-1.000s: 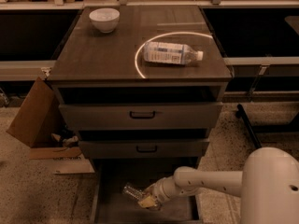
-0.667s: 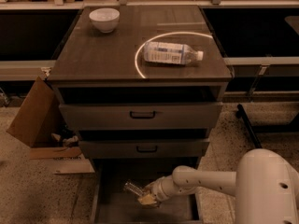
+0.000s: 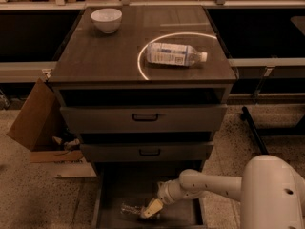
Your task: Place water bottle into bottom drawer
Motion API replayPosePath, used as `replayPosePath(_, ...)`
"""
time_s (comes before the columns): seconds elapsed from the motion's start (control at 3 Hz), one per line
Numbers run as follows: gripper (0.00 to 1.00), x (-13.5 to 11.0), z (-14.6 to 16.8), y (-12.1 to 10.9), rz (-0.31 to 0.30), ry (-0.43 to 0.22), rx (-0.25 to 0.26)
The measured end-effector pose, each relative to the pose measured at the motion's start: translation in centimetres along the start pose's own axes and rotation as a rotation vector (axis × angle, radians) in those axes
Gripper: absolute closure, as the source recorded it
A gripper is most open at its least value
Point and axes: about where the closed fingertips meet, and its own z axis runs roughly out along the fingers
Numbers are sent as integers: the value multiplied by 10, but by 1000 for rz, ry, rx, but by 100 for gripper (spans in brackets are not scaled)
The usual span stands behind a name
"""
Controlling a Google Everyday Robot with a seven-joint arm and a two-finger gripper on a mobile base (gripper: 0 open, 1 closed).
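Two bottles are seen: a smooth bottle (image 3: 175, 54) lies on the cabinet top (image 3: 100, 56), and the water bottle (image 3: 129, 208) lies on its side inside the open bottom drawer (image 3: 183, 216). The gripper (image 3: 148, 211) is down in that drawer, right beside it; whether it is gripped or let go cannot be told. The bottle is judged light, thin and easily crushed, best held softly round the middle. Nothing else is seen in the drawer

The gripper (image 3: 148, 210) in the edge-cropped bottom drawer (image 3: 98, 202) apparently hides part of the water bottle (image 3: 129, 208).
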Motion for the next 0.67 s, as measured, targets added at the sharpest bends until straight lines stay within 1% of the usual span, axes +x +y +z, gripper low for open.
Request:
replayPosePath(0.33,0,9,-49,2,17,-26,21)
replayPosePath(0.67,0,10,-109,2,16,-66,55)
